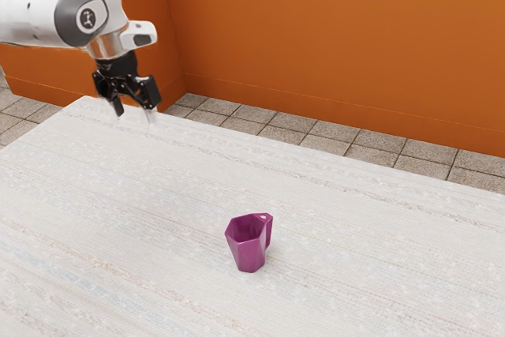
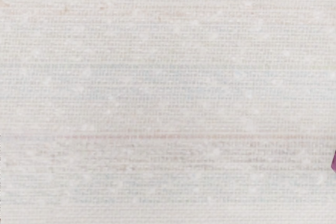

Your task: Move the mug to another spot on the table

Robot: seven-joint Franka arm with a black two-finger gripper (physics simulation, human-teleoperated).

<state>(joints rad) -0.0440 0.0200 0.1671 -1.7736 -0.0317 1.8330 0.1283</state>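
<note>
Magenta faceted mug (image 1: 249, 242), upright on its narrower base, mouth up, handle toward the exterior view's right. Stands alone toward the near middle of the desk (image 1: 110, 226), touching nothing else, with bare pale, fine-grained surface on every side. Hence open to approach from above or from either flank, and free to go to almost any other spot. Not yet lifted, judging by the flat, settled stance. Shows in the wrist view as a thin magenta sliver (image 2: 334, 162), off to one side of the hand rather than beneath it.

Jaws well apart from the mug, above the desk's far corner at the exterior view's left. Spread open, pointing down, holding nothing: a posture for descent around a wall or rim, not for carrying. Hang from the white arm (image 1: 63, 13), entering from the upper left.

Step in hand, by judgement: travel toward the mug, grasp not yet made; task at its outset. Calls next for a move across and down, jaws aligned to straddle one wall of the mug or its handle. Risk: a tip or slide of a light, tapered cup under an off-centre pinch.

Beyond the desk, grey-brown tiled floor (image 1: 355, 144) and orange wall (image 1: 331, 29).
</note>
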